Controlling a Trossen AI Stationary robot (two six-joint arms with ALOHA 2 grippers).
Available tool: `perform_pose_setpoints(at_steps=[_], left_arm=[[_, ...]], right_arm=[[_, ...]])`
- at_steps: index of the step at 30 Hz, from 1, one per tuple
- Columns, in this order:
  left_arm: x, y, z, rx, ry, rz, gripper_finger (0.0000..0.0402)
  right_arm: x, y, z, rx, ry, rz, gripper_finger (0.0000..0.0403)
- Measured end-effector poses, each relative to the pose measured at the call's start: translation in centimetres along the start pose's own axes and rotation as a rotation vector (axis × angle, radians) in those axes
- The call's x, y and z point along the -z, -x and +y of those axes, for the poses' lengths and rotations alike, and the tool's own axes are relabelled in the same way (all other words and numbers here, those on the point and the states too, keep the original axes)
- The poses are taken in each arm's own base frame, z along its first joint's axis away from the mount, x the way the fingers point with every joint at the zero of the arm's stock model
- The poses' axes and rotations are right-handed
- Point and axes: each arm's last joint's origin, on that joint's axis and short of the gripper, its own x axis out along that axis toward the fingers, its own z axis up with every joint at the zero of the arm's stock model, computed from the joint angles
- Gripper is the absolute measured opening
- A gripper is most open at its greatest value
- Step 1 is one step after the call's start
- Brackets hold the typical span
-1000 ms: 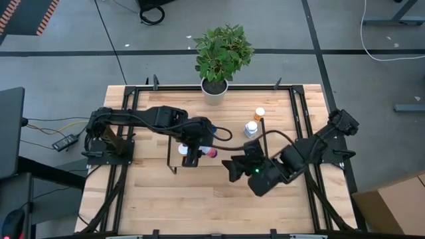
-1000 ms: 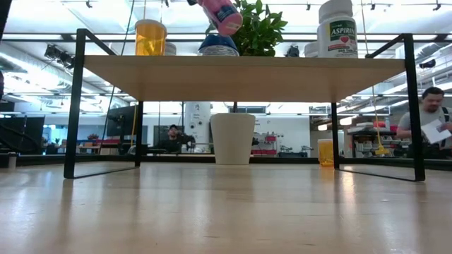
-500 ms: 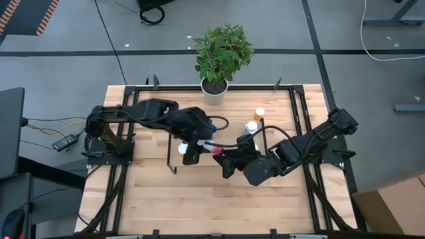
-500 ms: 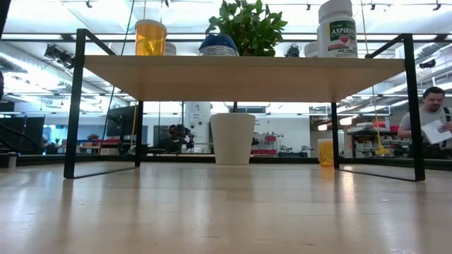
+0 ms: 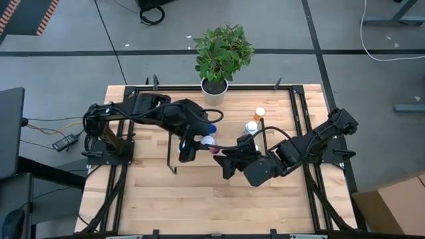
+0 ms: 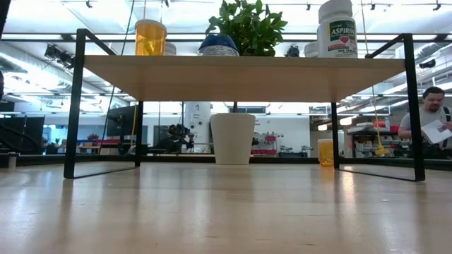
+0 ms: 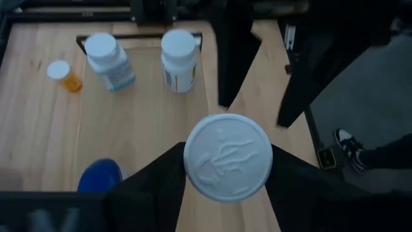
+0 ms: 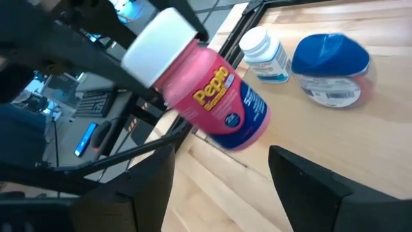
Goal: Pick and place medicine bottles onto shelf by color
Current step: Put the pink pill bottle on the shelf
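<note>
My left gripper [image 5: 194, 147] is shut on a pink bottle with a white cap [image 5: 211, 144], held up over the light-wood shelf [image 6: 244, 70]. The right wrist view shows the pink bottle [image 8: 219, 103] tilted in the air. My right gripper [image 5: 230, 163] is open just near-right of it, its fingers apart from the bottle. On the shelf stand an orange bottle [image 6: 150, 37], a blue oval bottle [image 6: 219, 44] and a white aspirin bottle [image 6: 337, 28]. My left gripper pinches the pink bottle's white cap [image 8: 183, 72] between its two fingers. The white cap [image 7: 227, 158] faces back toward the wrist in the left wrist view. The bottle is tilted and lifted clear of the shelf.
A white plant pot [image 5: 214, 89] stands at the table's far edge. An orange bottle [image 5: 259, 114] stands on the table behind the shelf. A black frame [image 5: 299, 119] runs round the table. A person [image 6: 427, 120] stands in the room beyond.
My left gripper has risen with the pink bottle, which has left the top of the low view, and has drawn a little toward the far edge. My right gripper has moved toward the table's left, closing in on the bottle.
</note>
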Motion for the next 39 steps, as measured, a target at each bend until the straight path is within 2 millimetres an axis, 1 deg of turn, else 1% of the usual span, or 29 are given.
perform_pose_setpoints(at_steps=[4,9,11,15,19,22,28,34,39], left_arm=[[0.1,-0.1,0.0,-0.001,0.001,0.015,0.0199],[0.2,-0.1,0.0,-0.002,0.0,0.023,0.0185],[0.2,-0.6,0.1,-0.004,-0.002,0.034,0.0185],[0.3,-2.3,0.2,-0.009,-0.036,0.085,0.0195],[0.7,-5.0,0.4,-0.012,-0.042,0.185,0.0201],[1.2,-6.9,0.5,-0.011,-0.062,0.263,0.0195],[2.1,-9.6,0.8,-0.005,-0.106,0.387,0.0186],[2.6,-10.9,1.1,-0.003,-0.12,0.451,0.02],[3.0,-11.6,2.1,-0.008,-0.122,0.501,0.0191]], right_arm=[[0.3,0.3,0.1,-0.009,0.004,0.009,0.0259],[0.5,0.4,0.2,-0.017,-0.007,0.036,0.0259],[0.7,0.6,0.2,-0.027,-0.017,0.066,0.0259],[1.2,1.0,0.4,-0.045,-0.032,0.113,0.0259],[1.9,1.7,0.6,-0.06,-0.043,0.135,0.0259],[2.5,2.3,0.7,-0.073,-0.065,0.153,0.0259],[3.9,3.9,1.0,-0.102,-0.103,0.197,0.0259],[5.1,5.4,1.1,-0.121,-0.125,0.238,0.0259],[5.7,6.2,1.1,-0.124,-0.14,0.252,0.0259]])
